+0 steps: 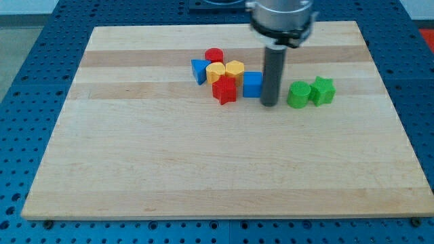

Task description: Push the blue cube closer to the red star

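The blue cube [252, 84] sits on the wooden board, just to the right of the red star [224, 90], with a narrow gap between them. My tip [269, 104] is down on the board right beside the blue cube's right side, touching or nearly touching it. The dark rod rises from there to the view's top.
A red cylinder [214, 55], a blue triangle [199, 70], a yellow heart-like block [215, 72] and a yellow hexagon [234, 69] cluster above and left of the red star. A green cylinder [298, 94] and a green star [323, 90] lie to the tip's right.
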